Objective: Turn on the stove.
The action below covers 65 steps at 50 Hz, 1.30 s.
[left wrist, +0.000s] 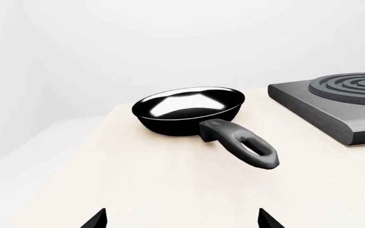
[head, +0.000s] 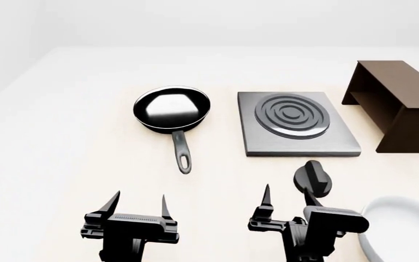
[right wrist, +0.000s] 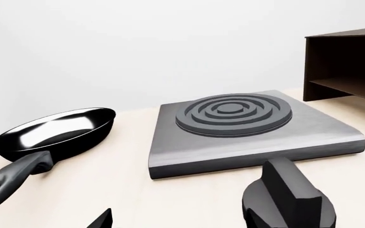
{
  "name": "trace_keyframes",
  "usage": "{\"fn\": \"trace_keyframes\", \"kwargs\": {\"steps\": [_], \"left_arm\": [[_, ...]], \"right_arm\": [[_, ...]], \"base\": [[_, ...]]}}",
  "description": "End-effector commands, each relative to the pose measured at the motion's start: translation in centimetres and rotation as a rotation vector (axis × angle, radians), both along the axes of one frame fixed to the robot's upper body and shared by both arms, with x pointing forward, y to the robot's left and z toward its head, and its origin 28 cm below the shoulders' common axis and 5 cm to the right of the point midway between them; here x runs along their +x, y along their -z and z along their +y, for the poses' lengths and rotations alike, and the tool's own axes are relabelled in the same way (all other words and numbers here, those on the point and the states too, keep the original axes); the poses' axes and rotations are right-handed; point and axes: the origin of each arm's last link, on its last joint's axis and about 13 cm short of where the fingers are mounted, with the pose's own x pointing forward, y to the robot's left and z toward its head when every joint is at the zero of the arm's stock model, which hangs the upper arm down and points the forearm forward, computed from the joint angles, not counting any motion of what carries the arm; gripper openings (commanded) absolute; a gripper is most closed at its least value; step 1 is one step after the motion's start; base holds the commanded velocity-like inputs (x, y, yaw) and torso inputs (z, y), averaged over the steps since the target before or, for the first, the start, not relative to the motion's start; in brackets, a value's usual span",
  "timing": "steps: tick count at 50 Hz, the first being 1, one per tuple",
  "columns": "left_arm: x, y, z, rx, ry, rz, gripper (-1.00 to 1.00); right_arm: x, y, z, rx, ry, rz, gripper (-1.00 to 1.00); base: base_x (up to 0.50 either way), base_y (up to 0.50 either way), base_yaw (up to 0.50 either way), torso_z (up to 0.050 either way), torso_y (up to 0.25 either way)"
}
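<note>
The stove [head: 297,130] is a flat grey square hotplate with concentric coil rings, lying right of centre on the light table. It also shows in the right wrist view [right wrist: 252,133] and the left wrist view [left wrist: 341,107]. Its separate black round knob [head: 313,179] lies in front of the stove's near edge and looms large in the right wrist view [right wrist: 290,199]. My right gripper [head: 288,199] is open and empty, with its right finger just short of the knob. My left gripper [head: 139,204] is open and empty, nearer than the pan.
A black frying pan [head: 172,109] sits left of the stove, handle pointing toward me; it shows in both wrist views [left wrist: 189,109] [right wrist: 49,133]. A dark brown wooden box [head: 395,103] stands right of the stove. A pale curved object [head: 399,215] lies at the near right.
</note>
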Motion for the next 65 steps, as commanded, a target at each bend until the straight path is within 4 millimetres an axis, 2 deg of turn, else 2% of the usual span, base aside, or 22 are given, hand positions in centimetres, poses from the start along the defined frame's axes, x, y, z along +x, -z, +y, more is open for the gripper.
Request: {"fn": "trace_keyframes", "kwargs": {"steps": [1, 11, 18, 25, 38, 58, 65], "left_arm": [[0.0, -0.2, 0.0, -0.02, 0.009, -0.017, 1.0], [0.1, -0.1, 0.0, -0.019, 0.009, -0.018, 1.0], [0.1, -0.2, 0.0, -0.02, 0.009, -0.019, 1.0], [0.0, -0.2, -0.1, -0.021, 0.007, -0.02, 1.0], [-0.3, -0.4, -0.2, -0.023, 0.005, -0.023, 1.0], [-0.3, -0.4, -0.1, -0.027, 0.003, -0.029, 1.0], [-0.2, -0.4, -0.1, -0.028, 0.002, -0.029, 1.0]], "right_arm": [[2.1, -1.1, 0.4, -0.036, 0.018, -0.005, 1.0], [4.2, -1.0, 0.6, -0.032, 0.03, 0.036, 1.0], [5.6, -0.3, 0.2, -0.009, 0.086, 0.086, 1.0], [7.2, -0.5, -0.2, 0.033, 0.166, 0.12, 1.0], [7.8, -0.3, -0.1, 0.044, 0.197, 0.15, 1.0], [9.6, 0.2, 1.1, -0.019, 0.182, 0.215, 1.0], [10.3, 0.4, 0.8, -0.007, 0.203, 0.234, 1.0]], "base": [[0.0, 0.0, 0.0, 0.0, 0.0], [0.0, 0.0, 0.0, 0.0, 0.0], [0.0, 0.0, 0.0, 0.0, 0.0], [0.0, 0.0, 0.0, 0.0, 0.0], [0.0, 0.0, 0.0, 0.0, 0.0], [0.0, 0.0, 0.0, 0.0, 0.0], [0.0, 0.0, 0.0, 0.0, 0.0]]}}
